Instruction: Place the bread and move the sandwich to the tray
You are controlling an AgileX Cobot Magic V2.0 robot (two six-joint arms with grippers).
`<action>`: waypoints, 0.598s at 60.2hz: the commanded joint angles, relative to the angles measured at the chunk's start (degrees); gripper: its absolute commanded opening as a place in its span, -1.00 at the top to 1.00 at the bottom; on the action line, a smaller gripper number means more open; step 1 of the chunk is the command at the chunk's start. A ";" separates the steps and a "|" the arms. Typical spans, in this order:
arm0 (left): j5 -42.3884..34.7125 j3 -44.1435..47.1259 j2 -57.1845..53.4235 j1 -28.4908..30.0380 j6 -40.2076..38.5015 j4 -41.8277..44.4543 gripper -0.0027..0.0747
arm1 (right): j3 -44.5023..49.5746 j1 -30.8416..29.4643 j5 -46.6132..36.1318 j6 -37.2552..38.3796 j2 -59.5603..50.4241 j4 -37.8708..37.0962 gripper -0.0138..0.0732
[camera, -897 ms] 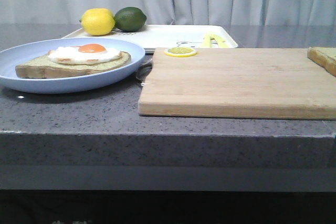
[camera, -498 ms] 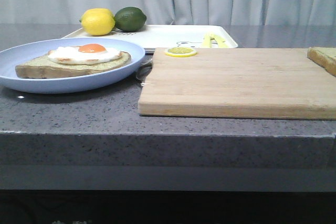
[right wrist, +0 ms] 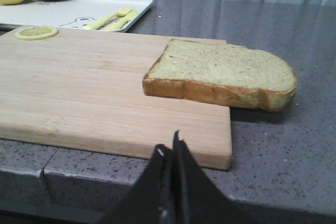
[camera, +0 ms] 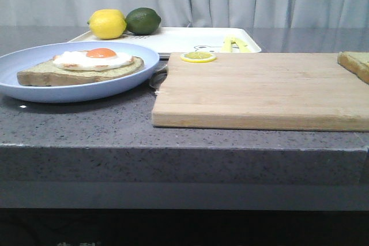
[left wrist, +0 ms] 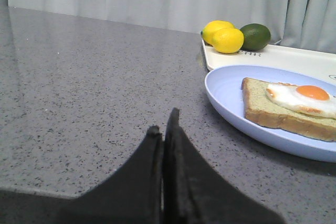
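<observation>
The bread (right wrist: 223, 72) lies at the right end of the wooden cutting board (right wrist: 79, 87), partly overhanging its edge; only its corner shows in the front view (camera: 354, 64). The sandwich, a darker slice with a fried egg (camera: 95, 59), lies on the round light-blue plate (camera: 34, 90) at the left; it also shows in the left wrist view (left wrist: 294, 106). The white tray (camera: 184, 41) stands behind the board. My left gripper (left wrist: 164, 121) is shut and empty over bare counter left of the plate. My right gripper (right wrist: 169, 148) is shut and empty at the counter's front edge, near the bread.
A lemon (camera: 107, 24) and a lime (camera: 143, 21) sit at the tray's back left. A yellow fork and knife (camera: 233, 44) lie in the tray. A lemon slice (camera: 198, 56) rests on the board's back left corner. The grey counter (camera: 86, 125) drops off at the front.
</observation>
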 commanded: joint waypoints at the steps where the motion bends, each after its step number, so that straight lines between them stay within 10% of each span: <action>1: -4.91 0.85 -1.28 0.07 -0.41 -0.41 0.98 | -0.22 -0.27 -4.32 -0.12 -1.20 -0.11 0.82; 36: -4.91 0.85 -1.28 0.07 -0.41 -0.41 0.98 | -0.22 -0.27 -5.18 -0.12 -1.20 -0.11 0.82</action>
